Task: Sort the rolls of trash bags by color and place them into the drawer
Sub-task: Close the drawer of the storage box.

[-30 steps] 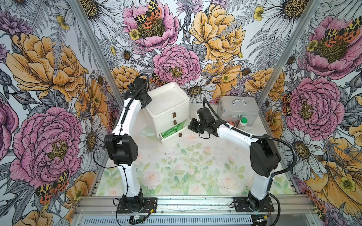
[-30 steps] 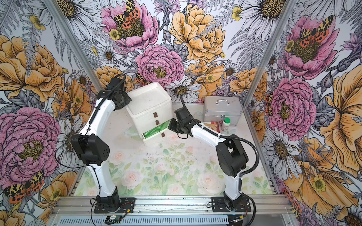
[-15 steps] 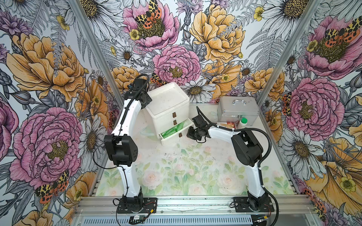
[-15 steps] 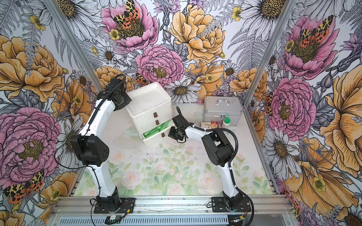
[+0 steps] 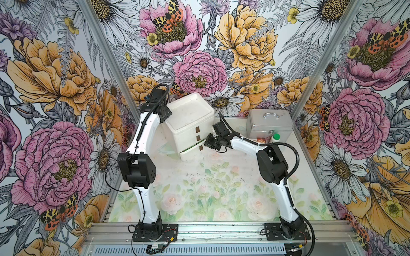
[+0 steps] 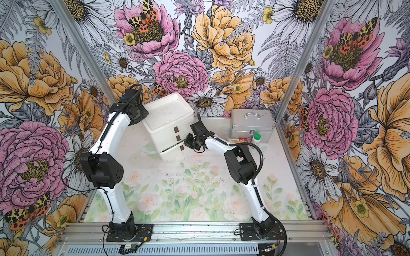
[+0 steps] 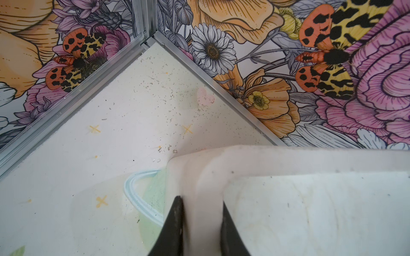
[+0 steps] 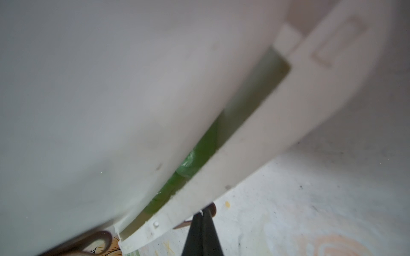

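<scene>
On the counter [image 5: 210, 188] stands the drawer unit [image 5: 188, 115]. At its front, the right tool [image 8: 203, 212], fingers pressed together and holding nothing, sits against the bottom drawer [image 8: 244, 137] at its brown handle [image 5: 201, 148]. The drawer is a narrow slit short of closed, and light green rolls of trash bags [image 8: 195, 159] lie inside. At the unit's back corner the left tool [image 7: 200, 199] pinches the top rim, bracing it. The push should run square along the drawer's slide, low and steady, so the front neither skews nor jams. The brace should stop the unit sliding back.
</scene>
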You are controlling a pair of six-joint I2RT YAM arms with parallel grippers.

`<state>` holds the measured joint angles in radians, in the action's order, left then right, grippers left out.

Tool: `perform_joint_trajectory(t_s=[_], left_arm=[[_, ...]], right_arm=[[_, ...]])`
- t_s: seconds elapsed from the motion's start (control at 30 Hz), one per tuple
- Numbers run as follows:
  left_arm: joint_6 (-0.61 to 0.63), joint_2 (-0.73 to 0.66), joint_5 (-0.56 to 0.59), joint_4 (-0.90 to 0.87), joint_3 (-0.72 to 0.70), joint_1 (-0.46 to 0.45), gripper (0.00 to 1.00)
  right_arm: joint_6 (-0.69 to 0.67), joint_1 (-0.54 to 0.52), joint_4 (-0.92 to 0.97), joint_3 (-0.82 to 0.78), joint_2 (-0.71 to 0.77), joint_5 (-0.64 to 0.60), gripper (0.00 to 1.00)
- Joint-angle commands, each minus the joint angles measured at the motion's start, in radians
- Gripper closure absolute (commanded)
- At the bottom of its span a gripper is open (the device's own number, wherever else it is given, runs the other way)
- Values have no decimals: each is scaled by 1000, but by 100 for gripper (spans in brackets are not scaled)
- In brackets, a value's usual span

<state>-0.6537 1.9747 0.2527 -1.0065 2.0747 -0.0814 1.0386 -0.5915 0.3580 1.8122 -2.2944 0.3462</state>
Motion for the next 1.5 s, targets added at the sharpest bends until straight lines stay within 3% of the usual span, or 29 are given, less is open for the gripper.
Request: perform_joint_trajectory(t_s=[0.0, 0.53, 1.0, 1.1, 1.2, 1.3, 1.43, 1.47], left_arm=[[-166, 89, -437, -145, -79, -73, 100], [-166, 88, -437, -145, -84, -87, 100], [-143, 69, -434, -145, -83, -81, 100], [-135, 63, -431, -145, -71, -81, 100], [-125, 45, -417, -144, -55, -83, 100], [-110, 22, -386, -145, -28, -87, 87], [-99, 6, -351, -145, 12, -81, 82], [-101, 2, -343, -145, 21, -78, 74]], right_arm=[[27, -16, -82, 62, -49, 37, 100], [182, -18, -286, 126, -99, 46, 98], [239, 13, -504, 5, -73, 88, 93], [204, 19, -518, -84, -16, 80, 88], [145, 19, -511, -183, 60, 50, 73], [79, 19, -485, -271, 141, 12, 61], [10, 21, -432, -324, 215, -6, 48], [-6, 21, -425, -339, 236, -15, 47]])
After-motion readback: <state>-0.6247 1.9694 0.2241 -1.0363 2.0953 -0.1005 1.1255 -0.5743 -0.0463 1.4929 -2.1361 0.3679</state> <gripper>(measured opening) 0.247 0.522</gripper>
